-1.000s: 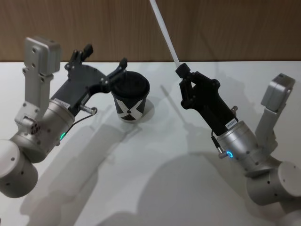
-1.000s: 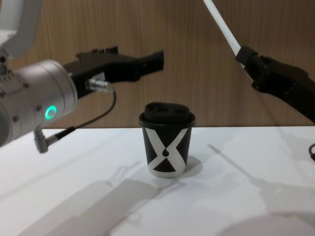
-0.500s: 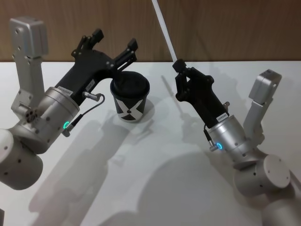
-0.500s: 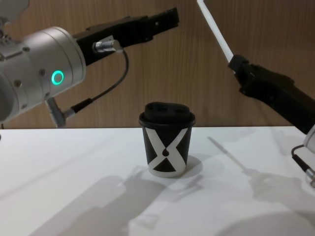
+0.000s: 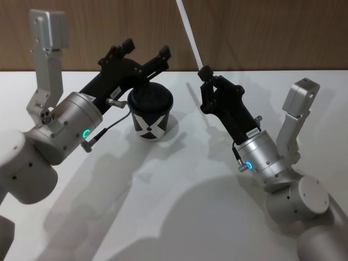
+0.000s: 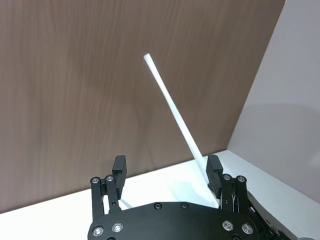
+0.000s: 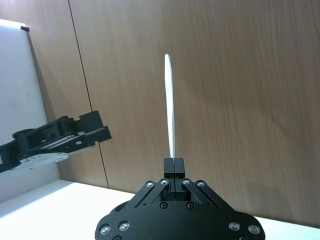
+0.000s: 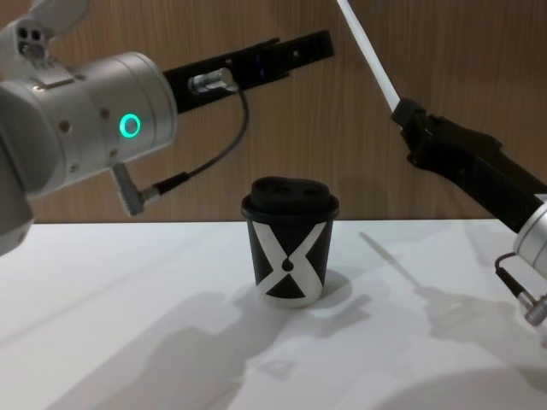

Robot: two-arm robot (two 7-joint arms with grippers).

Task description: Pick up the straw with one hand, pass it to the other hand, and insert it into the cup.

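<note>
Fingers of the right gripper [image 7: 173, 162] are pressed together on the bottom end of the straw [image 7: 170, 105]. Fingers of the left gripper [image 6: 166, 170] stand wide apart with nothing between them.

Position: the straw is in the air, well above the table [image 5: 179, 217]. It rises from the right gripper [image 5: 205, 73] and leans up and away toward the wood wall, with nearly its whole length free. The cup [image 5: 150, 117] stands upright on the table with its lid on, between the two arms. The left gripper [image 5: 145, 49] hovers above the cup, pointing toward the straw [image 5: 188, 32]; near it, not touching.

Chest view agrees: the left gripper [image 8: 308, 47] is high over the cup [image 8: 289, 248], and the right gripper [image 8: 402, 111] is off to the side with the straw [image 8: 367, 55] slanting up.

Step, by my reading: handover about to begin; insertion not started.

Handling (judgement):
- Very light, thin and smooth, so it can slip or pivot in a loose pinch.
- Hollow plastic, so a hard squeeze would flatten it.
- The long free end probably flexes and wobbles when moved.

Grasp: take it on the mid-shaft, clear above the right fingers and square across the tube. This leaves the lower part free for the lid. Whether the lid has an opening I cannot tell.
</note>
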